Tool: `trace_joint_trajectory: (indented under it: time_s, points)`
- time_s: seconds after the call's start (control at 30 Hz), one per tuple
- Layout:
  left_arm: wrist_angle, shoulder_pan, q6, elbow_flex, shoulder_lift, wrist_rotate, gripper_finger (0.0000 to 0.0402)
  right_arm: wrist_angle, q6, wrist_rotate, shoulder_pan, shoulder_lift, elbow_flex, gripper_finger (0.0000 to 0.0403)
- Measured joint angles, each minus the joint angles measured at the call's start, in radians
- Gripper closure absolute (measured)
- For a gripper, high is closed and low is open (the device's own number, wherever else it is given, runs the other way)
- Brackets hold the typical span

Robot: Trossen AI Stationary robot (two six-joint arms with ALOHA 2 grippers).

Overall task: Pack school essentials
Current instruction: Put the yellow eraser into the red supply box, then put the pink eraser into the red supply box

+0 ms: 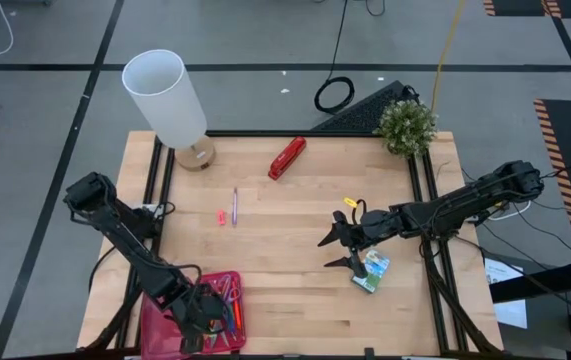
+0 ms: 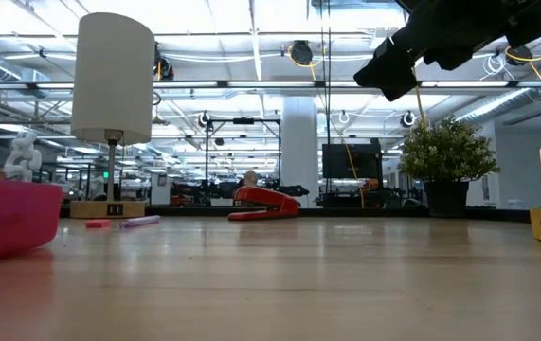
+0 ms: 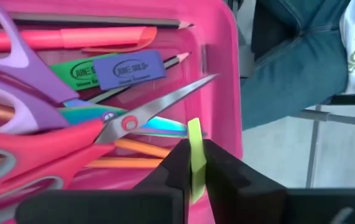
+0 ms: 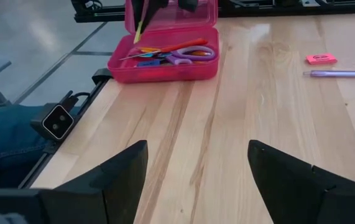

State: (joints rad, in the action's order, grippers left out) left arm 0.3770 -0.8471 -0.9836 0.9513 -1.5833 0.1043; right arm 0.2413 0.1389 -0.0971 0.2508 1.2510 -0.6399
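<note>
Left wrist view puts our left gripper [image 3: 196, 163] clamped on a thin yellow-green strip [image 3: 194, 144] over the pink box [image 3: 224, 74] at the desk's front left corner, so we judge the drop-off step in hand: next we must open the fingers. Inside we count two scissors, red [image 3: 71, 146] and purple [image 3: 15, 68], and two erasers. Outside remain one pink eraser [image 1: 221, 216], one purple pen [image 1: 234, 205] and one crayon box [image 1: 371, 270] beside our open right gripper [image 1: 333, 251]

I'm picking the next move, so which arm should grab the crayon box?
Right, probably. Its open pincer hovers right beside the crayon box. The left pincer is busy, shut on a yellow-green strip over the pink case, across the table.
</note>
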Motion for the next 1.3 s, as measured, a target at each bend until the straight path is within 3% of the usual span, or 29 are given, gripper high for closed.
trace_joint_trajectory:
  time_s: [0.4,0.87,1.1,1.3]
  points:
    - [-0.031,0.000,0.156,-0.015,0.000,0.025,0.0377,0.000,-0.005,0.000,0.000,0.000,0.000,0.0133]
    - [0.060,0.010,0.195,-0.016,0.000,-0.091,0.0305,0.000,-0.002,0.000,0.000,0.000,0.000,0.0133]
    - [0.080,0.090,0.209,-0.016,0.019,-0.121,0.0296,0.000,-0.002,0.022,0.000,0.000,0.000,0.0133]
    - [0.242,0.208,0.326,-0.015,0.065,-0.277,0.0296,0.000,-0.004,0.049,0.000,0.000,0.000,0.0133]
